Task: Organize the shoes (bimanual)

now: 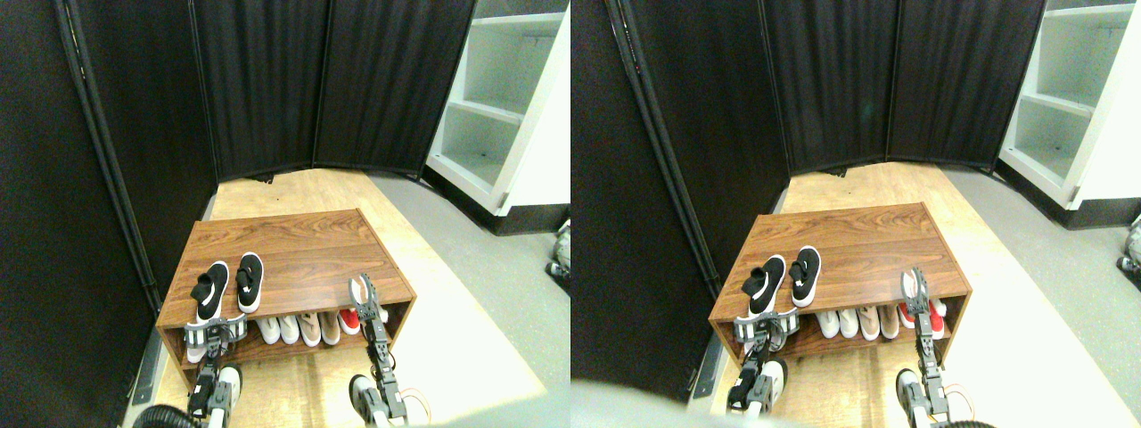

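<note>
Two black shoes with white soles lie on top of the wooden shoe rack (303,241), at its front left. The left shoe (211,292) is tilted, its heel at the rack's front edge. Close to its right, the other shoe (250,282) points toward the back. My left gripper (215,333) sits just below the left shoe's heel, at the front edge, with its jaws spread and nothing between them. Over the front right corner of the rack, my right gripper (362,292) stands upright, open and empty, well away from both shoes.
On the rack's lower shelf stand white shoes (278,329), beige shoes (319,328) and a red shoe (348,319). A black folding screen (267,89) closes off the back and left. A white shelving unit (499,116) stands at the right.
</note>
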